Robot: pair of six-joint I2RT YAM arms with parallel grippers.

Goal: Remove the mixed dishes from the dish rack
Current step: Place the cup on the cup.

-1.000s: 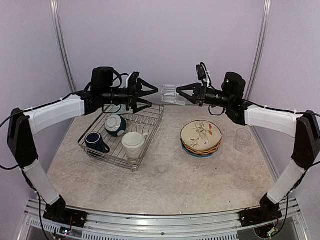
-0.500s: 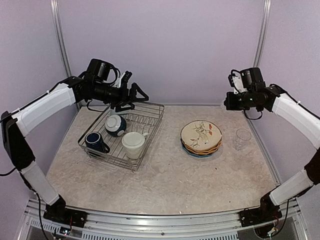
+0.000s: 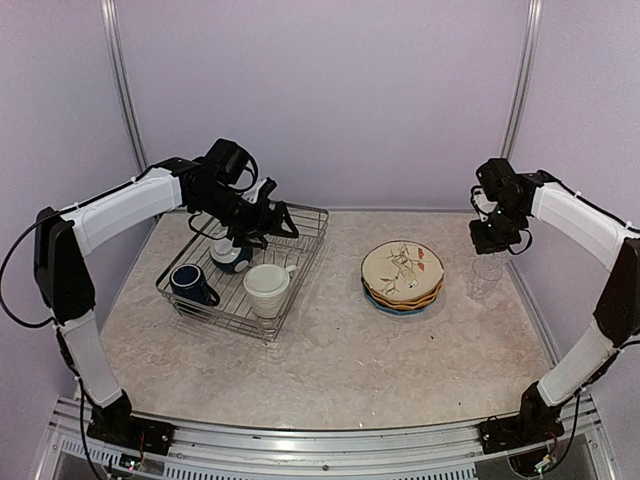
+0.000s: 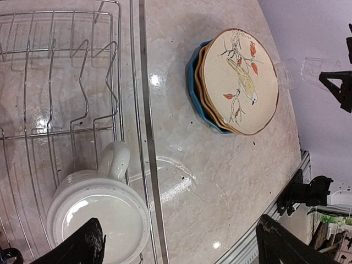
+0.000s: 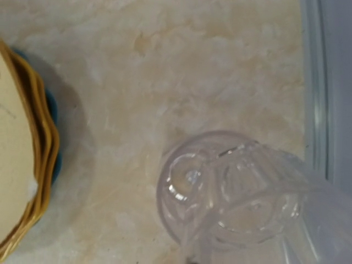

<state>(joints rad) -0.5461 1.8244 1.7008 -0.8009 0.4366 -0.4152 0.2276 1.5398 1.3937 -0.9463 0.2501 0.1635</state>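
Observation:
The dish rack (image 3: pixel 300 215) stands at the left with a large cream mug (image 3: pixel 266 288), a navy mug (image 3: pixel 190 282) and a dark bowl with a pale inside (image 3: pixel 231 250) in it. My left gripper (image 3: pixel 275 222) hovers open over the rack's far part, holding nothing. In the left wrist view the cream mug (image 4: pixel 99 214) lies just under one fingertip (image 4: pixel 82 245). My right gripper (image 3: pixel 490 240) points down at the right, shut on a clear glass (image 5: pixel 258 203). That glass hangs right above a second clear glass (image 3: pixel 487 275) standing on the table.
A stack of plates with a cream floral one on top (image 3: pixel 402 272) sits on the table between the rack and the glasses. The right wall rail (image 5: pixel 316 82) runs close beside the glasses.
The right arm carried the glass from the middle to the right and lowered it over the standing glass. The left gripper, empty, dropped back over the rack.

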